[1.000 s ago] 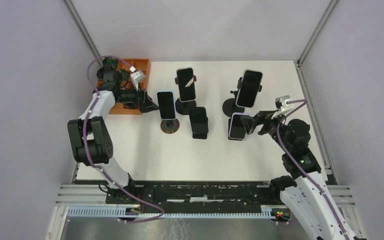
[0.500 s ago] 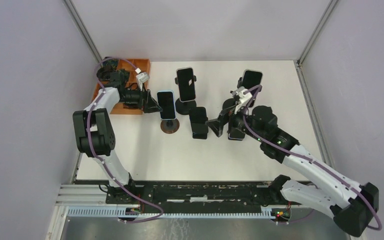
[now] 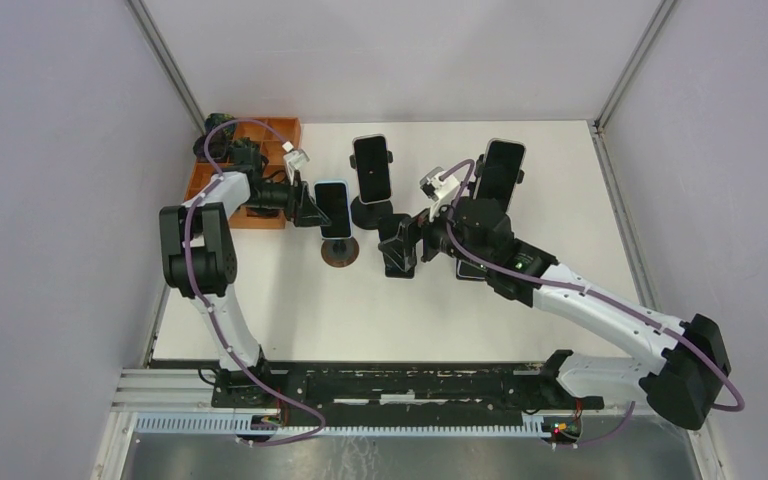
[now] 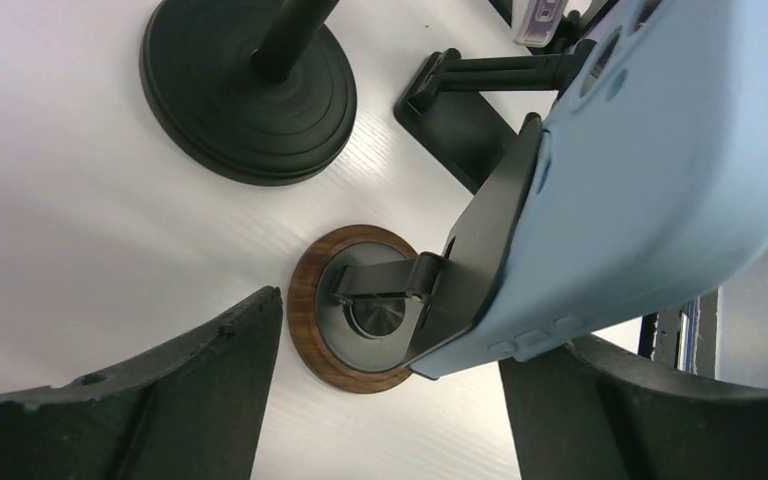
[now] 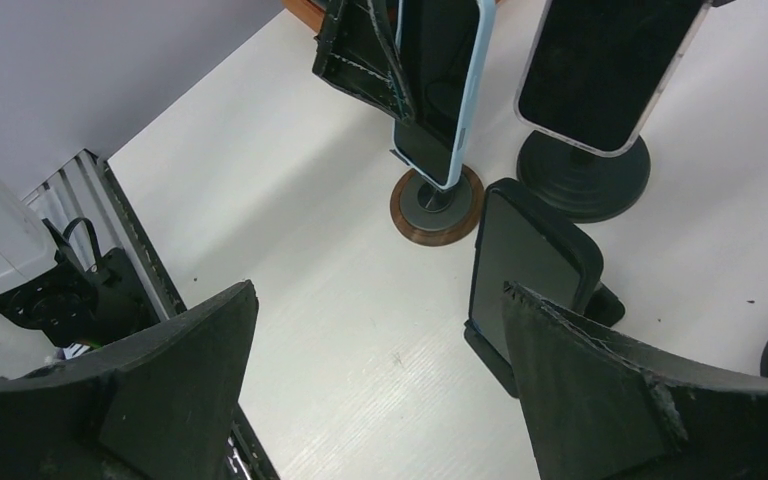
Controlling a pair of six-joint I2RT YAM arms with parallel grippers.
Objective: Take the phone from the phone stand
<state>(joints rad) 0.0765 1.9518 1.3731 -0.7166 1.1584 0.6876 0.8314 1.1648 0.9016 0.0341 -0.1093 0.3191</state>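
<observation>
A blue-cased phone (image 3: 332, 208) stands on a stand with a round wooden base (image 3: 339, 252). My left gripper (image 3: 310, 208) is open at the phone's left edge. In the left wrist view the blue phone (image 4: 660, 170) leans over the wooden base (image 4: 370, 310), and its lower corner lies between my open left gripper (image 4: 390, 400) fingers, close to the right one (image 4: 660, 410). My right gripper (image 3: 412, 242) is open beside a black phone (image 3: 397, 243). In the right wrist view the right gripper (image 5: 380, 380) is empty, with the black phone (image 5: 520, 260) by its right finger.
A phone on a black round-based stand (image 3: 372, 168) stands behind, and another (image 3: 500, 175) stands at the back right. A further phone (image 3: 472, 268) is mostly hidden under my right arm. An orange tray (image 3: 260, 215) sits at the back left.
My right arm has swung left, from the right-hand phone to the black phone in the middle. My left gripper has moved down a little beside the blue phone.
</observation>
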